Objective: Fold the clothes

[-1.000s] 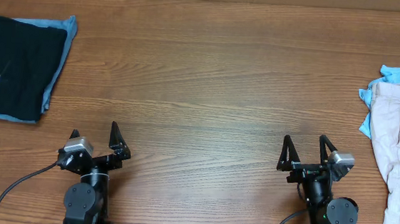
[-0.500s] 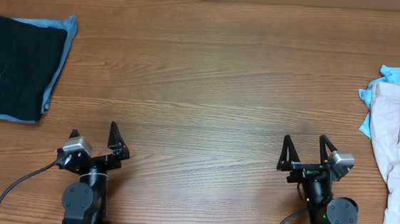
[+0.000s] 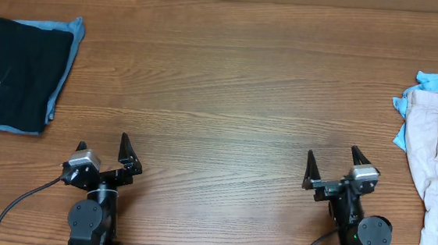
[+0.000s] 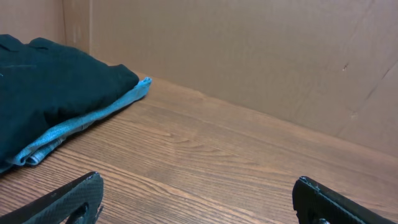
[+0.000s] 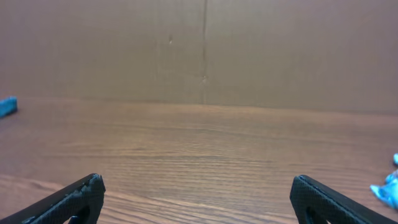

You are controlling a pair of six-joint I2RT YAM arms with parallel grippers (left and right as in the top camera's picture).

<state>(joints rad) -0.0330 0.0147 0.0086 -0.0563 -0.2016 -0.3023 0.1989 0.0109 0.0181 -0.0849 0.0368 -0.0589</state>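
My left jaws and right jaws both stand released, holding nothing, near the table's (image 3: 221,99) front edge. The black piece (image 3: 15,71) lies on a blue piece (image 3: 69,48) far left. The beige piece (image 3: 436,155) overlaps a light-blue piece (image 3: 432,79) at the right edge.

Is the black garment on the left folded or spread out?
Folded: the black garment forms a compact rectangle with straight edges, lying on a blue piece.

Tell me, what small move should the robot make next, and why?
Probably swing the right arm toward the beige garment on its right: it lies rumpled and unfolded, while the black garment on the left already looks folded. That arm's jaws stand open and empty.
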